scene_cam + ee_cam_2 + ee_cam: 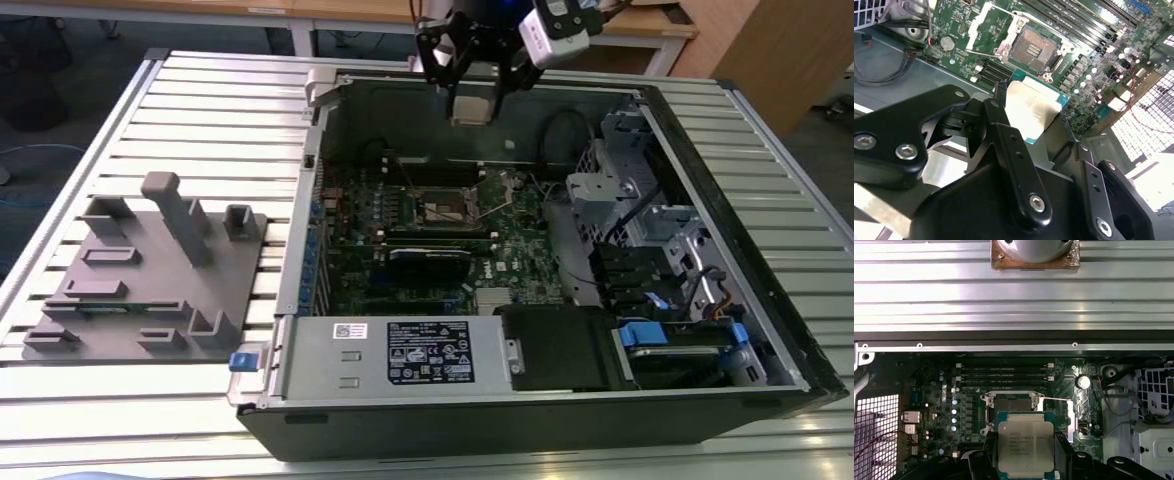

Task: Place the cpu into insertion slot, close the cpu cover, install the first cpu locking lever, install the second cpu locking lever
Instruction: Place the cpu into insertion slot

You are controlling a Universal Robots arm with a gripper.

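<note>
While the gripper (470, 98) is hanging high over the open computer case (747, 230), it is clamping the cpu (470, 106) by two opposite edges, its black fingers (1004, 130) closed in on the chip and on nothing else. So I am judging the first step to be the one in hand: the chip is being carried and is not yet seated. In both wrist views it is showing a flat, dull silver lid with a thin green border.

The insertion slot (1013, 404) is lying below the gripper, well apart from the chip and a little ahead of the fingertips rather than straight beneath them. It is a dark square with a bright metal rim, sunk in the crowded green circuit board (929, 390). In the second wrist view its floor is looking finely grained. What I am taking for the cpu cover (979, 27), a thin silvery frame, seems to be tipped up just beside the slot, though I cannot be sure. A thin wire lever (1056, 399) is standing free next to it.

Seating the chip is calling for a level, square, centred descent and a gentle touch. That smooth metal lid is probably slippery between hard fingers, and the slot's floor looks delicate.

The ribbed aluminium counter (200, 110) is carrying the case.
</note>
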